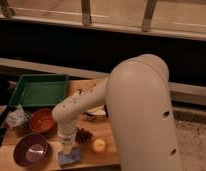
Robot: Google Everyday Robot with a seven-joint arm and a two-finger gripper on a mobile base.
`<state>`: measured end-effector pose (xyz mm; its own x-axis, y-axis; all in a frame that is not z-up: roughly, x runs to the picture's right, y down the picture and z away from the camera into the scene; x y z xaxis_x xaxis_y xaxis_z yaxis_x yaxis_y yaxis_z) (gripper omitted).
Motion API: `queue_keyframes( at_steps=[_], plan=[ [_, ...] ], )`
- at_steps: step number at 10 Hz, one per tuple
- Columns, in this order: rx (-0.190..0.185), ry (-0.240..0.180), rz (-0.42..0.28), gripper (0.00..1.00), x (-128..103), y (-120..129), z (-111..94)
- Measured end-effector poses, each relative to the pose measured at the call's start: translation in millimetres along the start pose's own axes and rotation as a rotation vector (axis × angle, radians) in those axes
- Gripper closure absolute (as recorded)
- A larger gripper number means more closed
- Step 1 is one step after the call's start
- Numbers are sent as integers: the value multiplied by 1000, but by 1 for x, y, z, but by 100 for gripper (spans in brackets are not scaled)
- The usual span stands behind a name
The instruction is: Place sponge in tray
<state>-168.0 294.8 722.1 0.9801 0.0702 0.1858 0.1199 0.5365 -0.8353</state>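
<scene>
The light blue sponge (70, 158) lies flat on the wooden table (103, 156) near its front edge. My gripper (67, 148) points down at a slant right on top of the sponge, and the wrist covers part of it. The green tray (40, 90) stands at the back left of the table, well away from the sponge and the gripper. My big white arm fills the right side of the view.
An orange bowl (42, 120) and a purple bowl (31, 149) stand left of the gripper. A yellow round candle-like object (99, 145) and a dark cluster (84, 135) lie to its right. A crumpled clear wrapper (16, 118) sits at the left edge.
</scene>
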Motion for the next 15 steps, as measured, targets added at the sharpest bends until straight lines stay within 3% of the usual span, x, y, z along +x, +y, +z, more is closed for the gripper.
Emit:
queue_keyframes(
  at_steps=[3, 6, 9, 12, 15],
  plan=[
    [40, -17, -13, 100, -5, -6, -21],
    [112, -46, -10, 100, -12, -19, -57],
    [188, 1, 8, 100, -17, -45, -104],
    [263, 28, 66, 100, 0, -97, -143],
    [338, -13, 135, 100, 9, -154, -177]
  ],
)
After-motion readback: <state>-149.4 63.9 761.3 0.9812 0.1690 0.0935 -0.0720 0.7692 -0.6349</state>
